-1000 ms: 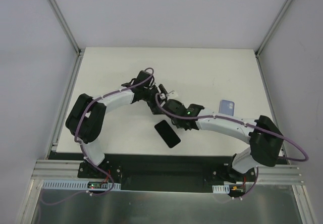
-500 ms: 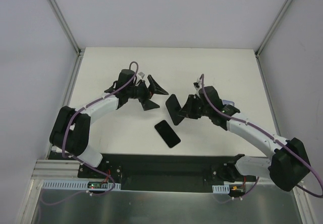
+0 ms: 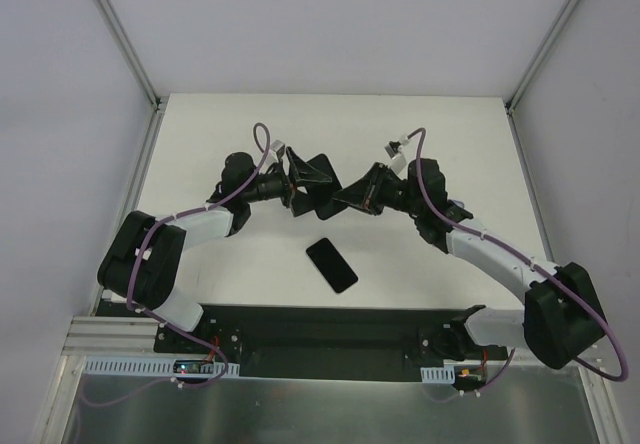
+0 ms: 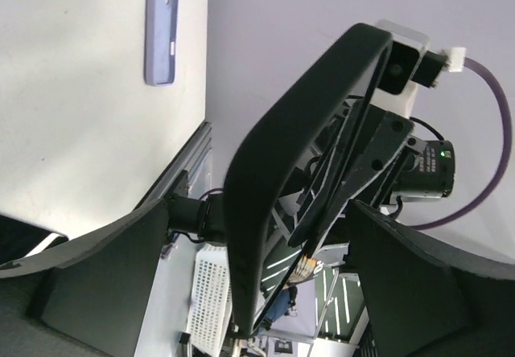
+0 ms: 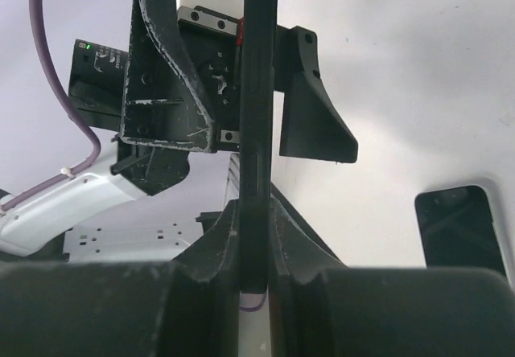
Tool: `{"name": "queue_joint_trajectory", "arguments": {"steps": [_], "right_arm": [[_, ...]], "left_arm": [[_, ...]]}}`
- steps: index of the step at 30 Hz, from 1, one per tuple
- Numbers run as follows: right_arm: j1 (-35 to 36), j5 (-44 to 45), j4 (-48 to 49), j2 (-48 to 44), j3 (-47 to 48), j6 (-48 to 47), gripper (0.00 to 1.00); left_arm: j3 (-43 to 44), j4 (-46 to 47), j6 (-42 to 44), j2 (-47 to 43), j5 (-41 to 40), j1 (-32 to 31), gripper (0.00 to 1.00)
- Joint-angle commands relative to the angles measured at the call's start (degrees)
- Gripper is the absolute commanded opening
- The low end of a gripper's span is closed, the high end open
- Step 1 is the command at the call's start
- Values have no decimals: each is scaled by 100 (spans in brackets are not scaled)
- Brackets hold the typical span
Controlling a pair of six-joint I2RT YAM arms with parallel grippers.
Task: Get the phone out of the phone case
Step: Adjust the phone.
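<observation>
My right gripper (image 5: 256,220) is shut on the edge of a slim black phone in its case (image 5: 259,132), held on edge above the table. In the top view this black phone (image 3: 338,198) hangs mid-table between my right gripper (image 3: 362,194) and my left gripper (image 3: 318,186). In the left wrist view the black phone (image 4: 298,148) stands between the wide-open fingers of my left gripper (image 4: 257,212); I see no contact. I cannot tell the phone from its case.
A second black phone (image 3: 331,264) lies flat on the white table (image 3: 220,134) in front of the grippers, also in the right wrist view (image 5: 463,224). A lavender case or phone (image 4: 162,27) lies flat at the right, mostly hidden under my right arm in the top view.
My right gripper has carried the black phone up and left. My left gripper has risen and turned, so its open fingers now straddle the phone.
</observation>
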Motion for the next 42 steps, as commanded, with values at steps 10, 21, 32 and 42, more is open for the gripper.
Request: {"name": "queue_joint_trajectory", "arguments": {"steps": [10, 21, 32, 42], "right_arm": [[-46, -80, 1262, 74, -433, 862, 1], [-212, -492, 1358, 417, -372, 1222, 17], [-845, -1170, 1464, -110, -538, 1715, 31], [-688, -837, -1107, -426, 172, 48, 30]], "left_arm": [[-136, 1570, -641, -60, -38, 51, 49], [-241, 1903, -913, 10, -188, 51, 0], [-215, 2264, -1160, 107, -215, 68, 0], [-162, 2247, -1142, 116, -197, 68, 0]]}}
